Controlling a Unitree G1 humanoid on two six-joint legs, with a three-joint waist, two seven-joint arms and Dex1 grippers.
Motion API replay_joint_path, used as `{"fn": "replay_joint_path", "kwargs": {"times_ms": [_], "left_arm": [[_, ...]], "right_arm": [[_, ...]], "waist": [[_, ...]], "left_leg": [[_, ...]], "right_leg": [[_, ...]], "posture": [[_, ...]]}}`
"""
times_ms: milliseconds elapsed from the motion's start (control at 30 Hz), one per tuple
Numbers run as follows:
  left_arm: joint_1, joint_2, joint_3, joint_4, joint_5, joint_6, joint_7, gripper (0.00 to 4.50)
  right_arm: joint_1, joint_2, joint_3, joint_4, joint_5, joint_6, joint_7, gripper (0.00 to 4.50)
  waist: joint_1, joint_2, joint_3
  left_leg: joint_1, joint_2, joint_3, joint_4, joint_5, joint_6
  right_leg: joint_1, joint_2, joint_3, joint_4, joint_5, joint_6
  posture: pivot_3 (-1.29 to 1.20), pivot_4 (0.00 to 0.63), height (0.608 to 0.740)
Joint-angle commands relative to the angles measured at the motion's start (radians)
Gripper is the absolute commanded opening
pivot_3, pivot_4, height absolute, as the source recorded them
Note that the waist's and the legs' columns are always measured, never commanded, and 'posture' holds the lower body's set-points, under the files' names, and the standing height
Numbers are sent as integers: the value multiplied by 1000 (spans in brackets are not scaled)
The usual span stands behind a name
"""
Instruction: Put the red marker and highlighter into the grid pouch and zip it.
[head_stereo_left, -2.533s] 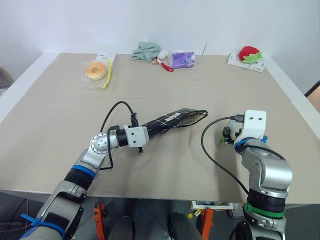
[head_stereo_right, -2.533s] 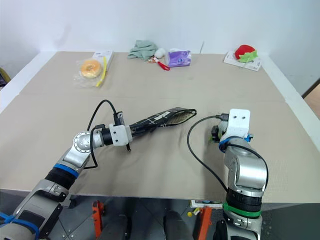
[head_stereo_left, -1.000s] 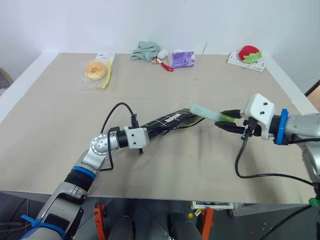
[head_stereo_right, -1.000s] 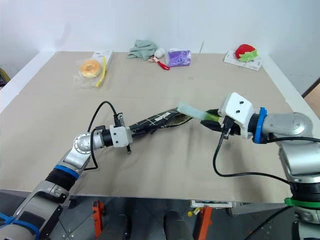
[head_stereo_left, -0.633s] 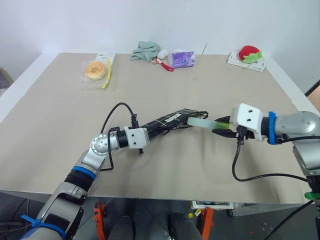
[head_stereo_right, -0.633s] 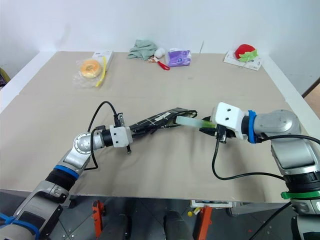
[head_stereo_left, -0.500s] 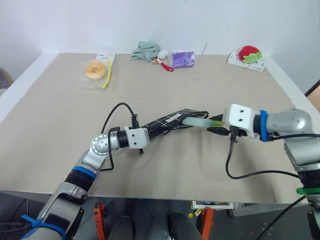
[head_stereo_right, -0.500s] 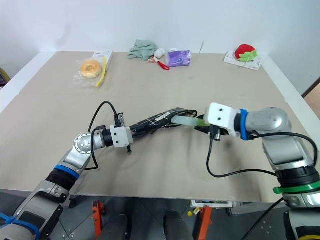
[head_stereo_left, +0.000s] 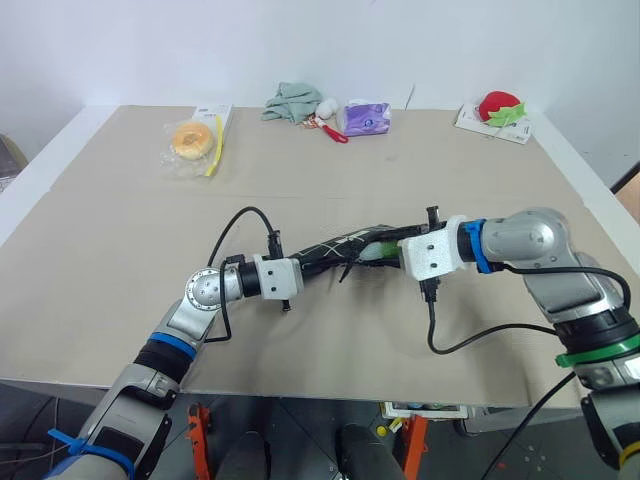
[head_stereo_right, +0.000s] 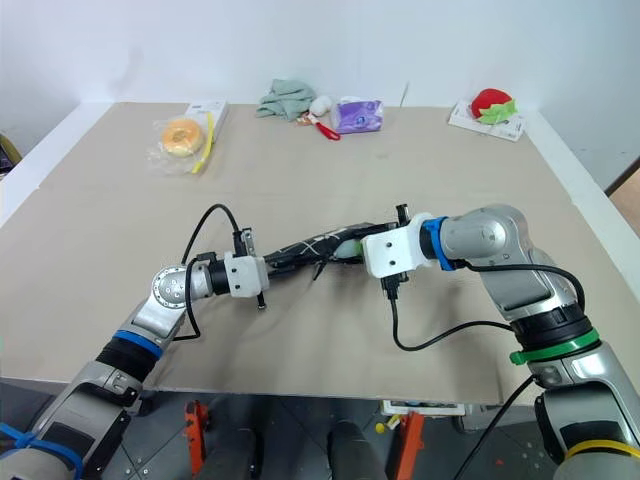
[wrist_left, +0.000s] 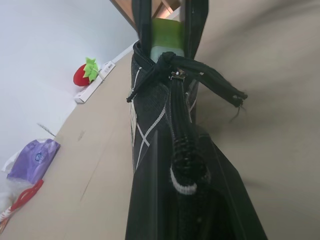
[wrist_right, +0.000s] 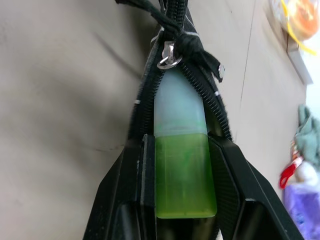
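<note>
We are at the insertion step for the highlighter (wrist_right: 182, 170). Our right gripper (head_stereo_left: 392, 250) is clamped on its green body, and the pale cap end is already nosing into the open mouth of the pouch (head_stereo_left: 335, 247), just under the zipper pull and its cord (wrist_right: 192, 47). Our left gripper (head_stereo_left: 300, 272) is closed tight on the pouch's other end, holding it edge-up just above the tabletop (head_stereo_left: 330, 180) so the mouth faces the right arm. We cannot see the red marker; it may already be inside, but we cannot tell. Next, we judge, the highlighter must be pushed deeper along the pouch's length and let go once the green body has cleared the zipper teeth. Then the right gripper must take the pull cord and zip up against the left grip.
</note>
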Motion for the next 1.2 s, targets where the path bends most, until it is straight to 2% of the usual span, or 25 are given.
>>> {"fn": "replay_joint_path", "kwargs": {"times_ms": [33, 100, 167, 233, 267, 500, 800, 867, 967, 1067, 1200], "left_arm": [[-19, -5, 18, -47, -13, -13, 5, 0], [-17, -5, 20, -48, -14, -12, 7, 0], [-16, -5, 21, -49, -15, -10, 7, 0], [-14, -6, 23, -49, -16, -5, 8, 0], [-13, -6, 24, -50, -17, -3, 9, 0], [-6, -12, 27, -57, -20, 7, 10, 0], [-9, -18, 25, -59, -17, 8, 9, 0], [-11, -18, 26, -59, -16, 9, 9, 0], [-11, -18, 26, -62, -17, 13, 10, 0], [-8, -19, 26, -67, -16, 17, 11, 0], [-1, -19, 26, -77, -16, 24, 12, 0]], "right_arm": [[-24, 19, 2, -3, 6, -24, 6, 1088], [-22, 29, -12, -8, 22, 25, 13, 2137], [-25, 31, -29, -22, 45, 71, 28, 2980], [-33, 38, -61, -44, 103, 135, 40, 4117], [-36, 43, -82, -62, 146, 188, 46, 4414], [-30, 125, -220, -248, 501, 671, 7, 4414], [29, 180, -196, -369, 606, 942, -94, 4414], [75, 150, -131, -359, 476, 745, -73, 4414], [114, 152, -92, -318, 374, 508, -69, 4414], [119, 156, -66, -272, 302, 383, -81, 4414], [111, 168, -59, -225, 265, 322, -91, 4414]], "waist": [[0, 0, 0], [0, 0, 0], [0, 0, 0], [0, 0, 0], [0, 0, 0], [0, 0, 0], [0, 0, 0], [0, 0, 0], [0, 0, 0], [-1, 0, 0], [0, 0, 0]], "left_leg": [[0, 0, 0, 0, 0, 0], [0, 0, 0, 0, 0, 0], [0, 0, 0, 0, 0, 0], [0, 0, 0, 0, 0, 0], [0, 0, 0, 0, 0, 0], [0, 0, -2, 0, 0, 0], [0, 0, -2, 1, 0, 0], [0, 0, -2, 1, 0, 0], [0, 0, -2, 1, 0, 0], [0, 0, -2, 1, 0, 0], [0, 0, -2, 1, 1, -1]], "right_leg": [[0, 0, 0, 0, 0, 0], [0, 0, 0, 0, 0, 0], [0, 0, 0, 0, 0, 0], [0, 0, 0, 1, 0, 0], [0, 0, 0, 1, 0, 0], [0, 0, -1, 2, 0, -1], [0, 0, -2, 3, 0, -1], [0, 0, -2, 3, 0, -1], [0, 0, -3, 3, 0, 0], [0, 0, -2, 3, 0, 0], [0, 0, -2, 3, 0, 0]], "posture": [[0, 150, 740], [0, 150, 740], [0, 150, 740], [0, 150, 740], [0, 150, 740], [0, 150, 740], [0, 150, 740], [0, 150, 740], [0, 150, 740], [0, 150, 740], [0, 150, 740]]}}
